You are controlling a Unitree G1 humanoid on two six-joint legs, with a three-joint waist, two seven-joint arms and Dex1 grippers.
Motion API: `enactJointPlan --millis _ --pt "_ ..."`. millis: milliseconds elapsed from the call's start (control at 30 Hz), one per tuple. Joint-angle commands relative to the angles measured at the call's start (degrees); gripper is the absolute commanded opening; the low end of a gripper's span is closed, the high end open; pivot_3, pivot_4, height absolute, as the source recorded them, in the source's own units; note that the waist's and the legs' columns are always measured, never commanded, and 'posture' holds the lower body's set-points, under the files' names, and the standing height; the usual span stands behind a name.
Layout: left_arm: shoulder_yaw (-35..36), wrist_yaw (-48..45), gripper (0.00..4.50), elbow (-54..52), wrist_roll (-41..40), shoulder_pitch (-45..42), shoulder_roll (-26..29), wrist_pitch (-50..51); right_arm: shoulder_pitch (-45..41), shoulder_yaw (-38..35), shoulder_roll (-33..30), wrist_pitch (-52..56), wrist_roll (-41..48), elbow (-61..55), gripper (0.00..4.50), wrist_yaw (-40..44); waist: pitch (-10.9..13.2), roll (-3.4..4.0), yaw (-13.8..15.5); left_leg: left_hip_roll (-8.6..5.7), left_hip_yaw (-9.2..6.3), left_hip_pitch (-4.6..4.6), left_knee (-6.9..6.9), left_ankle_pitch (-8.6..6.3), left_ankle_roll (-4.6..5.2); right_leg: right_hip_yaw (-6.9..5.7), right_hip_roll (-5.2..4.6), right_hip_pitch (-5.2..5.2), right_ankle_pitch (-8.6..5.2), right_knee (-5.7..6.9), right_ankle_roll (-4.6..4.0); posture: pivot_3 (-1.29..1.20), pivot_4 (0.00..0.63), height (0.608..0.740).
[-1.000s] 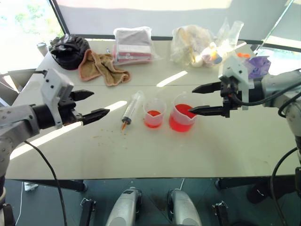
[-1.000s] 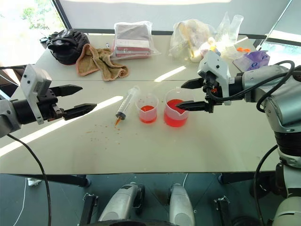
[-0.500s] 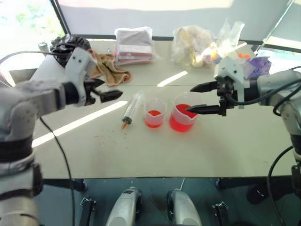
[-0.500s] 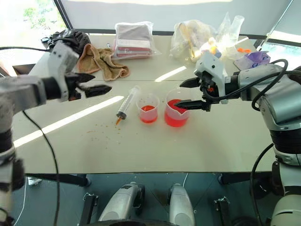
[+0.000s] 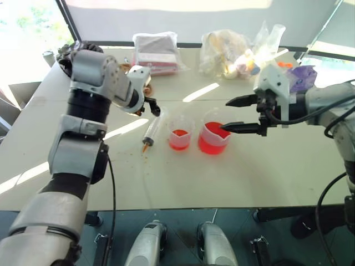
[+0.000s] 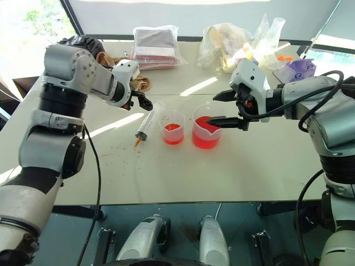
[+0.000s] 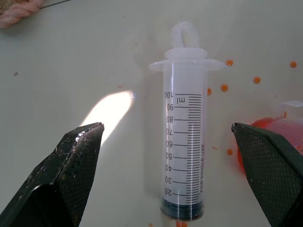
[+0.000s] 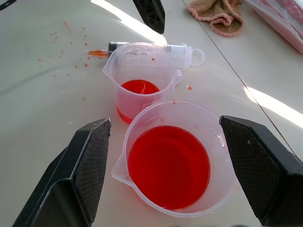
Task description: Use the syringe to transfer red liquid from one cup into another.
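From the head view you see the syringe (image 5: 155, 128) flat on the table (image 5: 249, 172), just left of the smaller cup (image 5: 182, 133) and the larger cup (image 5: 213, 138), both holding red liquid (image 5: 211, 145). The left wrist view shows the left gripper (image 7: 180, 156) spread wide, straddling the syringe barrel, apparently without contact. The right wrist view shows the right gripper (image 8: 184, 161) agape over the larger cup, gripping nothing.

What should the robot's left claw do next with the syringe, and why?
Probably come straight down and close on the syringe. The left claw hovers open above it, one finger on each side of the barrel, not touching. The syringe lies flat on the table beside the smaller cup, plunger pushed in. Nothing can be drawn from the larger cup until it is picked up.
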Motion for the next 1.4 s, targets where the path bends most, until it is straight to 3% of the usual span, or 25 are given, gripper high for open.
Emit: enactJointPlan --millis 33,200,567,967,1067,1267,1300,1400 --pt "-0.82 0.44 4.48 3.81 3.91 -3.28 -1.82 -1.54 -0.15 -2.6 -0.97 0.44 0.8 -2.39 3.84 -0.71 0.0 0.0 0.07 0.0 0.0 0.0 0.0 0.0 0.0 0.0 -0.01 0.0 0.0 0.01 0.0 0.0 0.15 0.74" --pt "-3.1 0.39 4.48 10.61 8.32 -4.41 -5.67 -4.98 0.05 -2.85 -1.28 0.52 1.02 -2.57 3.84 -1.07 0.0 0.0 0.18 -0.02 0.01 -0.01 0.0 0.0 -0.01 0.0 -0.06 0.0 0.0 0.0 0.0 0.0 0.15 0.74" --pt "2.91 3.45 4.48 29.61 14.06 -7.59 -12.3 -20.55 -0.14 -3.04 -1.73 1.09 1.18 -2.83 3.84 -1.7 0.0 -0.01 0.18 -0.04 0.03 -0.05 0.01 -0.02 -0.02 -0.01 -0.13 -0.04 0.0 0.01 0.01 0.0 0.15 0.74" --pt "7.51 7.36 4.48 37.09 16.73 -7.6 -15.26 -27.22 0.69 -3.74 -2.35 1.11 1.46 -3.32 3.84 -2.27 0.0 -0.02 0.25 -0.07 0.04 -0.05 0.01 -0.02 -0.01 -0.03 -0.17 -0.02 0.01 0.02 0.01 0.0 0.15 0.74" --pt "8.99 9.06 3.75 37.24 17.03 -7.48 -15.21 -27.9 0.83 -3.84 -2.33 0.96 1.37 -3.31 3.84 -2.41 0.0 -0.03 0.22 -0.07 0.04 -0.04 0.03 -0.02 -0.02 -0.03 -0.17 -0.01 0.01 0.03 0.01 0.0 0.15 0.74" --pt "10.94 9.69 1.71 37.48 16.83 -7.44 -14.77 -26.96 0.54 -3.56 -1.83 0.38 1.06 -2.58 3.84 -2.58 0.0 -0.03 0.09 -0.07 0.05 -0.04 0.04 -0.02 -0.01 -0.03 -0.16 -0.04 0.01 0.08 0.02 0.0 0.15 0.74" --pt "11.63 10.55 1.51 37.45 16.6 -7.4 -14.5 -26.75 0.45 -3.45 -1.72 0.29 0.99 -2.47 3.84 -2.61 0.0 -0.03 0.09 -0.06 0.05 -0.04 0.04 -0.02 -0.01 -0.03 -0.16 -0.03 0.01 0.08 0.02 0.0 0.15 0.74" --pt "13.82 12.66 1.48 36.79 16.16 -7.56 -13.07 -25.83 0.23 -3.25 -1.47 0.16 0.93 -2.29 3.84 -2.69 0.0 -0.02 0.07 -0.06 0.05 -0.03 0.04 -0.02 -0.01 -0.03 -0.16 -0.04 0.01 0.08 0.02 0.0 0.15 0.74"
